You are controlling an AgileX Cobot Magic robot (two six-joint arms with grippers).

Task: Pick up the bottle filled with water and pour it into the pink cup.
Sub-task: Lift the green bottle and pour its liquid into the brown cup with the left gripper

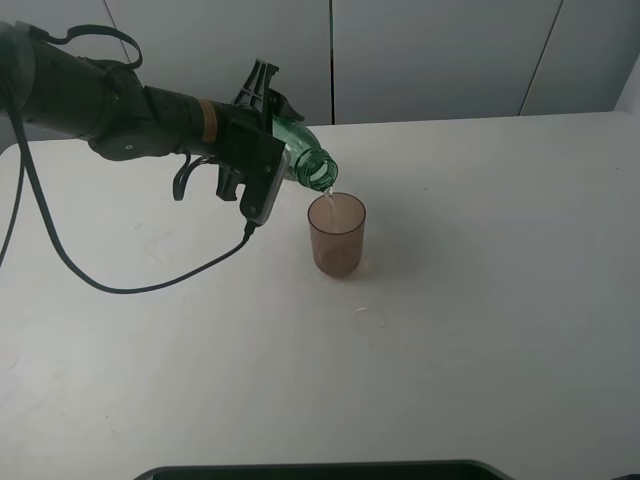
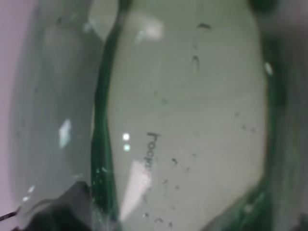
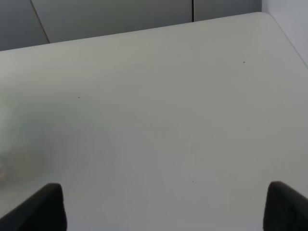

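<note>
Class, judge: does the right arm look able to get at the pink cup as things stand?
Probably, from the side: the table right of the cup is bare. Not from above: the bottle in the left gripper tilts over its mouth. The right gripper's distance is unclear.

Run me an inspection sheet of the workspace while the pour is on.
Surface: white table, no puddle seen.
Job's things: bottle tipped, mouth above the pink cup, which stands upright; thin water stream falling in.
Clutter: nothing seen.
Grippers: left claw shut on the bottle; right claw open, holding nothing, over the table.
Cables: black cable loops from the left arm onto the table, apart from the cup.
Surroundings: grey wall panels behind; dark edge at the near side, cannot tell what.
</note>
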